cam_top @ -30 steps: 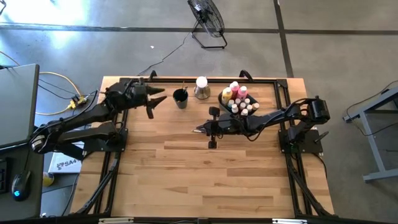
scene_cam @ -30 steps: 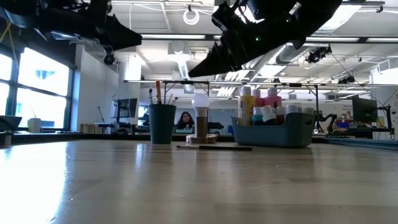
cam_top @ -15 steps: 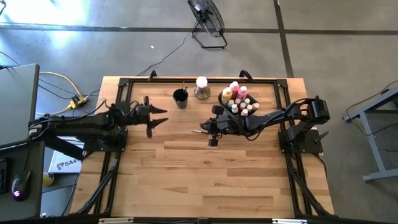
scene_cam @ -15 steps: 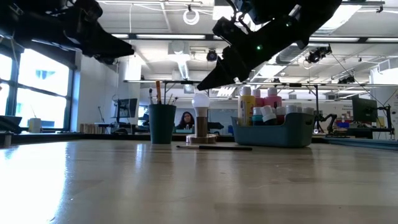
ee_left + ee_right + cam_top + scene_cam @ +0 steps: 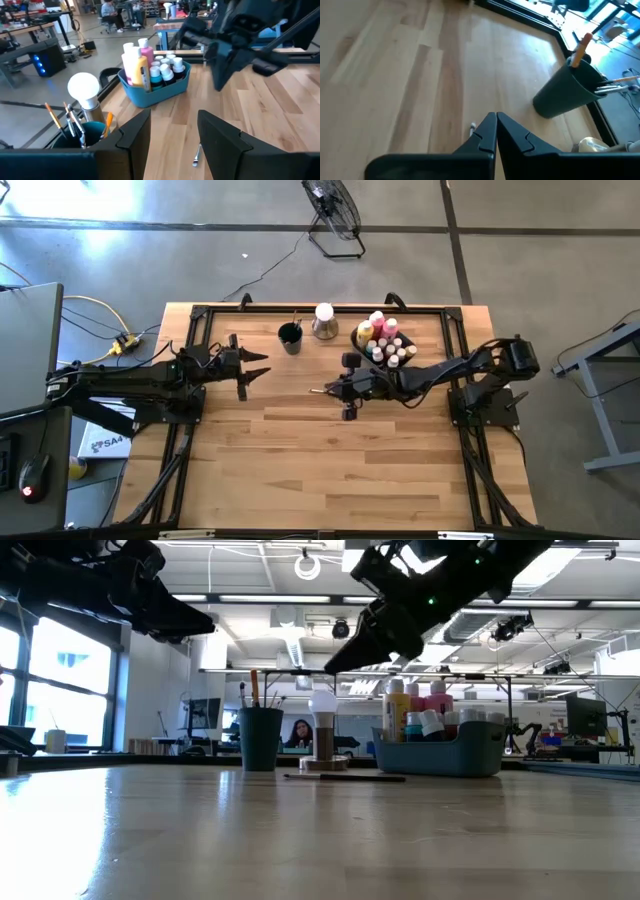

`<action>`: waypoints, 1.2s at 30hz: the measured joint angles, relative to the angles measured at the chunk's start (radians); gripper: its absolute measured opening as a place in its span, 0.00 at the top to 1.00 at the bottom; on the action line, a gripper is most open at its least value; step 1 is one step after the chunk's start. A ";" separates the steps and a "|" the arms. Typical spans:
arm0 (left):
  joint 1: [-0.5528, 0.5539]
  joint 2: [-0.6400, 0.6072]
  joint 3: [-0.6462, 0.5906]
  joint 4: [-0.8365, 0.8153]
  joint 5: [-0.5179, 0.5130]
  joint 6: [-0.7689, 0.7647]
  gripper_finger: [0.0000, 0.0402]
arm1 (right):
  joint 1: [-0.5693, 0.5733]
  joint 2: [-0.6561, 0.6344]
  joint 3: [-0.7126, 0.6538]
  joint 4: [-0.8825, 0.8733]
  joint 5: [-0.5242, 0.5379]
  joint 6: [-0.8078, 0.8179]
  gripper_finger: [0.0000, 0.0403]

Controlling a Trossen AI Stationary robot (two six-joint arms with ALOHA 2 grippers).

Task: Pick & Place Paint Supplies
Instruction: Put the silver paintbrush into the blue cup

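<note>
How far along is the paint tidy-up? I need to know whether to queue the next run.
Done: the paint bottles and pots stand in the blue bin, and brushes stand in the dark cup. In hand: nothing. The right gripper hovers with shut fingers, and the left gripper waits open. Left: one loose brush lies on the table.

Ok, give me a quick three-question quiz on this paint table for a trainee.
1. True or false: the paint bottles stand inside the blue bin.
2. Where is the loose brush? A: in the dark cup. B: flat on the table. C: in the left arm's jaws.
3. Fill the gap: the right arm's jaws, hovering above that brush, are ____ (open or shut).

Key: 1 true. 2 B. 3 shut.
</note>
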 joint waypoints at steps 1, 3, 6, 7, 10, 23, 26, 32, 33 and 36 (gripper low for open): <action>0.000 0.000 0.000 -0.001 -0.003 0.000 0.60 | 0.005 -0.009 0.000 -0.008 -0.009 0.001 0.99; 0.000 0.000 0.000 0.000 -0.009 0.000 0.60 | 0.013 -0.021 0.000 -0.010 -0.044 0.001 0.99; 0.000 0.000 0.000 0.000 -0.012 0.000 0.60 | 0.015 -0.030 0.000 -0.009 -0.105 0.002 0.99; 0.000 0.000 0.000 -0.001 -0.012 0.000 0.60 | 0.015 -0.030 0.000 -0.009 -0.128 0.002 0.99; 0.000 0.000 0.000 -0.001 -0.011 0.000 0.60 | 0.014 -0.030 0.000 -0.006 -0.183 0.002 0.99; 0.000 0.000 0.000 -0.001 -0.016 -0.001 0.60 | 0.012 -0.030 0.000 0.064 -0.095 0.057 0.99; 0.000 0.000 0.000 -0.001 -0.029 -0.001 0.60 | 0.005 -0.028 0.003 0.057 -0.098 0.057 0.99; 0.000 0.000 0.000 0.004 -0.043 -0.001 0.60 | 0.005 0.029 0.089 -0.066 -0.096 0.059 0.99; 0.000 0.000 0.000 0.008 -0.043 -0.001 0.60 | 0.004 0.041 0.104 -0.083 -0.096 0.058 0.99; 0.000 0.000 0.001 0.011 -0.045 -0.001 0.60 | -0.003 0.074 0.148 -0.103 -0.095 0.055 0.99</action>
